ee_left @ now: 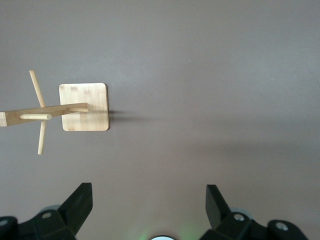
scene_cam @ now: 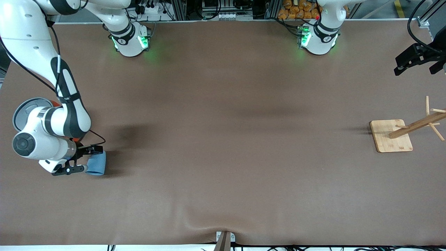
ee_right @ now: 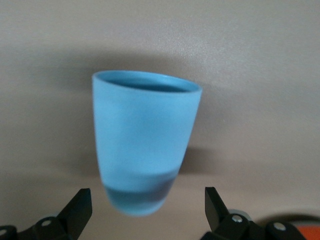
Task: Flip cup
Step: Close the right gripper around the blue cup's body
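Observation:
The light-blue cup (scene_cam: 95, 163) lies on its side on the brown table at the right arm's end, with its rim turned toward the front camera. In the right wrist view the cup (ee_right: 145, 140) shows its darker blue inside at the rim, and its base points at the gripper. My right gripper (scene_cam: 83, 164) is open and low beside the cup. Its fingers (ee_right: 80, 202) stand on either side of the cup's base without touching it. My left gripper (scene_cam: 414, 66) is open and empty, held high over the left arm's end of the table, where that arm waits.
An orange can with a grey lid (scene_cam: 24, 111) stands under the right arm, farther from the front camera than the cup; its edge shows in the right wrist view (ee_right: 295, 227). A wooden peg rack on a square base (scene_cam: 392, 136) stands below the left gripper (ee_left: 84, 106).

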Controlling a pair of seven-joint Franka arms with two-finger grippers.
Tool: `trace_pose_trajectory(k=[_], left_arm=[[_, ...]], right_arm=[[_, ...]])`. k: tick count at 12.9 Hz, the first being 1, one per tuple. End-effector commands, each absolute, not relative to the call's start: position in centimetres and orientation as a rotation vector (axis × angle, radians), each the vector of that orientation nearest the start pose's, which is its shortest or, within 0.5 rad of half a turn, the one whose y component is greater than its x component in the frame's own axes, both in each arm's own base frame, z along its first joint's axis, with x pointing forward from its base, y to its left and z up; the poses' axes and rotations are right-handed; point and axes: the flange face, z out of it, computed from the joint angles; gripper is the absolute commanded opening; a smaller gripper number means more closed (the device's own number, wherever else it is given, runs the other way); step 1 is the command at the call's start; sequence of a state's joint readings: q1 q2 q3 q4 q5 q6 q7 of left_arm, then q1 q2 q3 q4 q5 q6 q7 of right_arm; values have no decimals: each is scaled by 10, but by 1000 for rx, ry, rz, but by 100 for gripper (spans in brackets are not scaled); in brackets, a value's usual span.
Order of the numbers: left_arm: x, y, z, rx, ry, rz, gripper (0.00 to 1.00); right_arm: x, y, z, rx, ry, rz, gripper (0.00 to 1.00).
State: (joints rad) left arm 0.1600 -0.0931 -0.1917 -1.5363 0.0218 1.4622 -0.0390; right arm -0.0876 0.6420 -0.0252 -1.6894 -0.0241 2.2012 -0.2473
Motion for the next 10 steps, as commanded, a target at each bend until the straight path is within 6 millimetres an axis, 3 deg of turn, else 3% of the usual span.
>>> trace_pose_trajectory(k=[1,5,6,7,8,10], left_arm=[[513,-18,686,-3099,-16,-33,100],[514,-18,686,-3099,-16,-38,100],[514,-18,686,-3099,-16,-38,100],[513,-18,686,-3099,-16,-35,100],[513,-18,686,-3099,-16,-35,100],[514,-18,685,-3099,-16,-35,100]], right_arm=[[665,-73,196,-3142,-274,150,100],[671,-70,167,-3150,-271,48,100],[671,-68,166,-3149,-271,47,87],[672,-64,169,-3148,-280,45,55],[674,-60,171,-3147,-289,37,43],[678,-36,182,-3142,-354,17,43]])
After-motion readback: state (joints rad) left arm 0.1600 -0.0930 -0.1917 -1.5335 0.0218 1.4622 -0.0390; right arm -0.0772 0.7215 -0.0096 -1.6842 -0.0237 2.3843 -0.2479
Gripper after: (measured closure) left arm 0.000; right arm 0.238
